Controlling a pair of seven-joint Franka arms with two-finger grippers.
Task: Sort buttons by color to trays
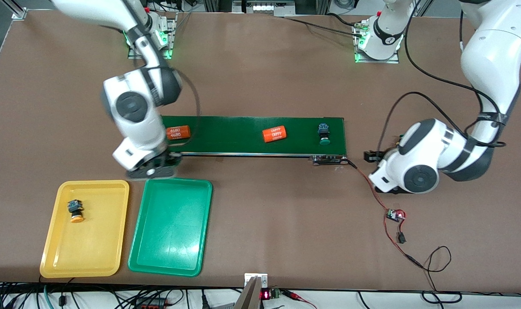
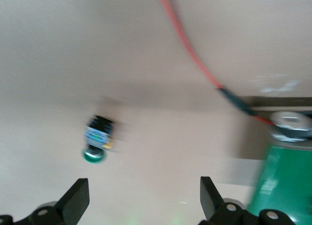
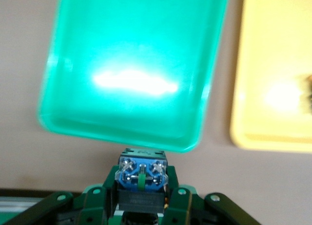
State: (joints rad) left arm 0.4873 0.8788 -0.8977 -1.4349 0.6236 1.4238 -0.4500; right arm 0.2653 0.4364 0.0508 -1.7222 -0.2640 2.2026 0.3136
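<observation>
The flat brown tabletop [image 1: 265, 223] carries a long dark green belt [image 1: 243, 135]. Nearer the front camera, a shallow yellow plastic tray [image 1: 54, 253] and a shallow green plastic tray [image 1: 170, 257] lie side by side. Thin red and black wires [image 1: 387, 234] with a tiny circuit board [image 1: 395, 215] lie toward the left arm's end.

The right gripper [image 3: 141, 198] clamps a blue-bodied button [image 3: 142, 178] just short of the green tray [image 3: 63, 64], the yellow tray [image 3: 253, 88] alongside.

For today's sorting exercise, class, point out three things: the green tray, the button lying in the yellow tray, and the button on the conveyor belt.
green tray [image 1: 170, 257]: front view, bare floor near its lower edge.
button in the yellow tray [image 1: 76, 211]: front view, its body above the orange cap.
button on the conveyor belt [image 1: 324, 133]: front view, body beside the green cap.
</observation>
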